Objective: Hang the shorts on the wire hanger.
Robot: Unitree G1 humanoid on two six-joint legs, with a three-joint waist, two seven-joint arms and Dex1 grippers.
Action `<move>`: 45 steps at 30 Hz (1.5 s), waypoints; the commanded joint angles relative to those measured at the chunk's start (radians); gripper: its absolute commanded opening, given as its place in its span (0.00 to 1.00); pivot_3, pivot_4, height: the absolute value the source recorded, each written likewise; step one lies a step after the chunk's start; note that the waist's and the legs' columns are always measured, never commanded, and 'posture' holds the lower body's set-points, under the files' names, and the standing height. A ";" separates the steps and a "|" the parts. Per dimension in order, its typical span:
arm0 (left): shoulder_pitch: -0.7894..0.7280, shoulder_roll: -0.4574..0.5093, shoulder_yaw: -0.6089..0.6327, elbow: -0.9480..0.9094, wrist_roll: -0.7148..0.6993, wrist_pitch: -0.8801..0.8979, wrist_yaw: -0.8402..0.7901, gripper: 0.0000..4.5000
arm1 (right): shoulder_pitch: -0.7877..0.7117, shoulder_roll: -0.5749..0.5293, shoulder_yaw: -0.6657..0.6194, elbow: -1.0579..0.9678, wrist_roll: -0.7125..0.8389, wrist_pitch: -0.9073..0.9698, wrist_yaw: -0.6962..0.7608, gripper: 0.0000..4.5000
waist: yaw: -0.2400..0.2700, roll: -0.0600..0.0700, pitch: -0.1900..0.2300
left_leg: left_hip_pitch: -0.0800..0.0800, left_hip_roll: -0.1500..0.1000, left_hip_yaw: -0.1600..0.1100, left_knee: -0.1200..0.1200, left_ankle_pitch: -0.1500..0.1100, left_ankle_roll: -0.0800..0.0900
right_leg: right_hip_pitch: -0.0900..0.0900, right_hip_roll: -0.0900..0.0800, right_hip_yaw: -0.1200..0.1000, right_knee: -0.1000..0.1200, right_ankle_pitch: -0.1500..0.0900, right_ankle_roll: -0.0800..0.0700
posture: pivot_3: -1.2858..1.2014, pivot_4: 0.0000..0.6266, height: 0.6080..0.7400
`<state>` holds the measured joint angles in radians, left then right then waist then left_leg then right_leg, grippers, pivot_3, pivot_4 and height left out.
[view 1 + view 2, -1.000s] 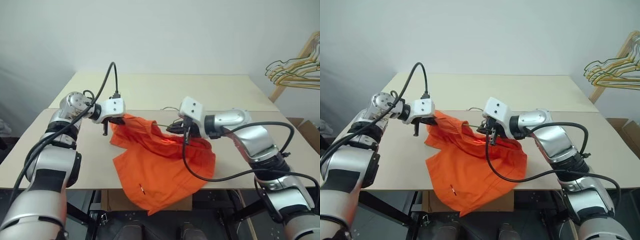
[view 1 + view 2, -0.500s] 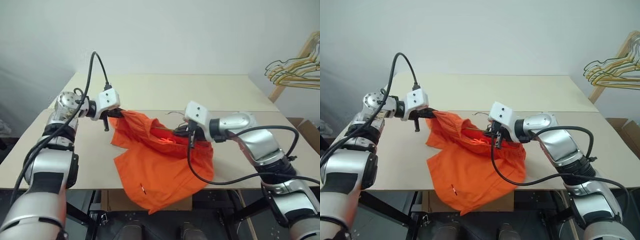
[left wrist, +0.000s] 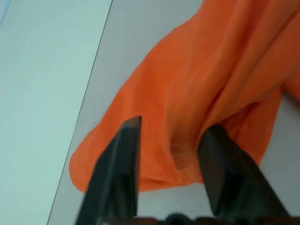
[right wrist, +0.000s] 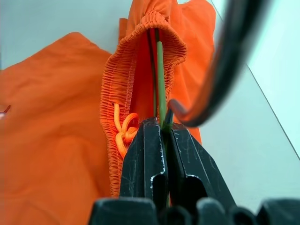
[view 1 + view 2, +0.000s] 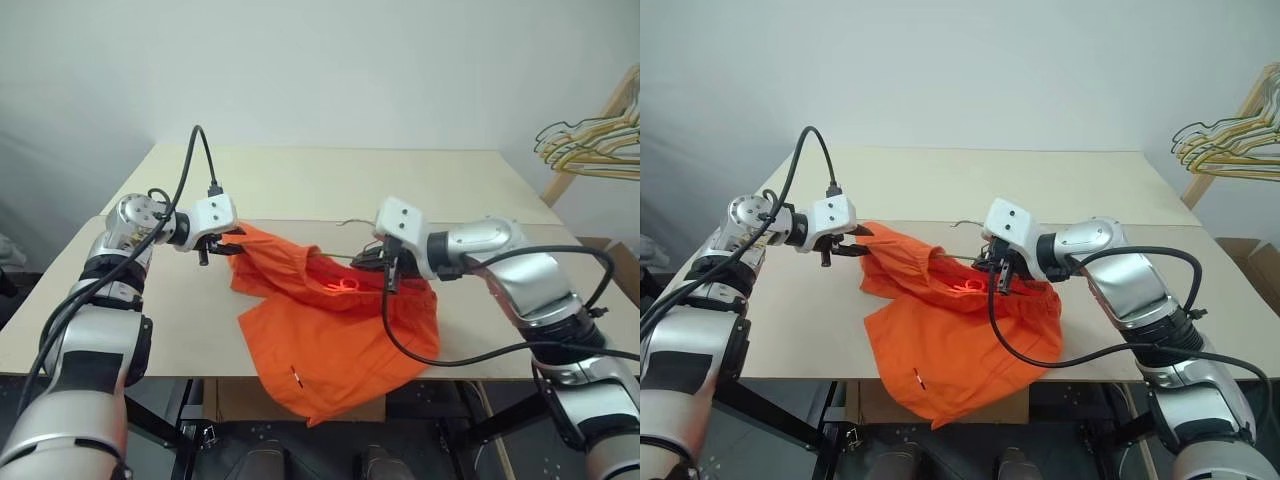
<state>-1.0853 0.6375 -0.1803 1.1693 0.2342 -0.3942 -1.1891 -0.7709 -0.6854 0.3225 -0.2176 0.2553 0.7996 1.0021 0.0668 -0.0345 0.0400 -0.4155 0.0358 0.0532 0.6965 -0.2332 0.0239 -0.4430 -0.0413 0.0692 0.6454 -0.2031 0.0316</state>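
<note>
Left gripper (image 3: 168, 140) just released, jaws now parted, shorts (image 5: 335, 330) corner slack between fingers. Right gripper (image 4: 164, 129) clamped on wire hanger (image 4: 160, 79) threaded inside waistband, mid-table. Regrasp likely next.

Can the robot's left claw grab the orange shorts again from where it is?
Probably yes. The left claw is open, with the edge of the shorts lying right between its fingers, and nothing is in the way.
</note>
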 commanded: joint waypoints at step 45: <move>-0.213 -0.205 -0.022 -0.016 -0.184 -0.001 -0.374 0.00 | -0.425 -0.160 0.017 0.126 0.108 0.303 0.173 0.27 | -0.057 0.001 0.000 | -0.013 0.000 0.001 0.002 0.000 0.000 | -0.015 0.000 0.001 0.003 0.001 -0.002 | 0.52 0.00 1.00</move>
<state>-1.2555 0.4214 -0.2263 1.1571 0.0574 -0.3965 -1.5618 -1.1904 -0.8166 0.3997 -0.0632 0.3749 1.1168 1.1903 0.0096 -0.0338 0.0402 -0.4284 0.0358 0.0540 0.6984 -0.2331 0.0238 -0.4578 -0.0414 0.0702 0.6482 -0.2025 0.0300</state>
